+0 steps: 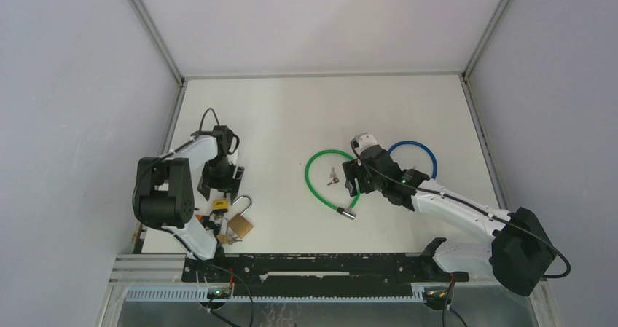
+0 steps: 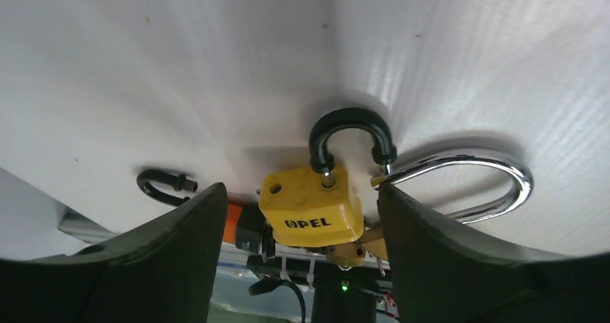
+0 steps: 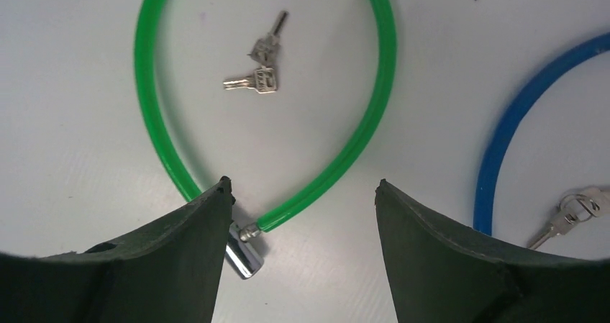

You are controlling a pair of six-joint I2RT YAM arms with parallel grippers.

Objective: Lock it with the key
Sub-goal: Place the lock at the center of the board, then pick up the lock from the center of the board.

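Left wrist view is showing the lock [image 2: 309, 208] on the bench [image 2: 144, 64], hoop [image 2: 352, 121] open — not locked yet. Left pincer [image 2: 300, 191] and right pincer [image 3: 302, 186] are gaping, empty — keys [image 3: 260, 64] are lying in the green loop [image 3: 374, 85].

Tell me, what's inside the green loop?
Two small silver keys lie close together on the white table inside the green loop. The loop's lower left end goes behind a finger of the right gripper, so that bit is hidden.

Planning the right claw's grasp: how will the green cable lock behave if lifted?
Probably springy, not limp: the green cable lock holds a smooth open loop. Its glossy coating may slip. The metal end would likely sag.
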